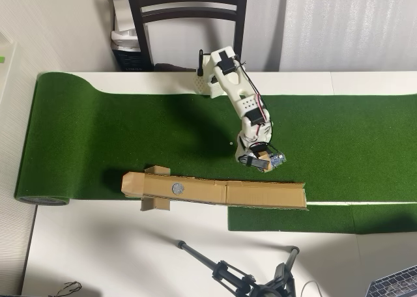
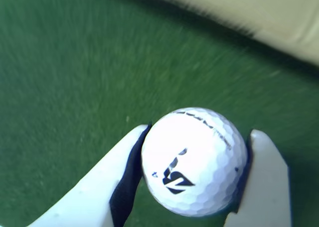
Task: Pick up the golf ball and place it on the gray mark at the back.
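wrist view: the gripper (image 2: 194,179) has its two fingers (image 2: 124,182) snug on either side of the golf ball (image 2: 193,161), dark logo facing the camera, blurry green turf (image 2: 75,87) behind. overhead view: the arm (image 1: 238,95) sits just above the right half of the cardboard strip (image 1: 260,194), and the gray mark (image 1: 176,188) is set in that strip's left part

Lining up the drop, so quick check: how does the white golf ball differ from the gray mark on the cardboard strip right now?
The white dimpled golf ball is a sphere with dark printing; the flat gray round mark is a plain disc. The golf ball sits clamped between the white gripper fingers above the green turf; the gray mark lies bare in the brown cardboard strip, well left of the gripper in the overhead view. Both are round.
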Available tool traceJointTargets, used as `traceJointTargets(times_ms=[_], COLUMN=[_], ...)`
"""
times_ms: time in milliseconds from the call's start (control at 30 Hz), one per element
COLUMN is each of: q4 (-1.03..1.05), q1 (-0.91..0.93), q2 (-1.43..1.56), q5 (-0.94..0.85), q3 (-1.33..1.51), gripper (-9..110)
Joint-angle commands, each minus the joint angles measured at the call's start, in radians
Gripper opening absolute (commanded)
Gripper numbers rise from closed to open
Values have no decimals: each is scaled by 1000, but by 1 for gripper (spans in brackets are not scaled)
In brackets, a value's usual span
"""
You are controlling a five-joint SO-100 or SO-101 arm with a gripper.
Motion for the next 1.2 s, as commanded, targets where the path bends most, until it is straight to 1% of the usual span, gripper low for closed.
traceJointTargets(times_ms=[0, 200, 333, 567, 767, 1067, 1167], q4=[23, 8, 5, -124, -129, -130, -147], q1=[55, 163, 244, 357, 463, 583, 595], q2=[37, 23, 20, 18, 8, -173, -202], q5=[-91, -288, -373, -518, -541, -545, -592], q3=[-245, -387, -423, -413, -411, -428, -428], gripper=[24, 24, 24, 24, 24, 24, 24])
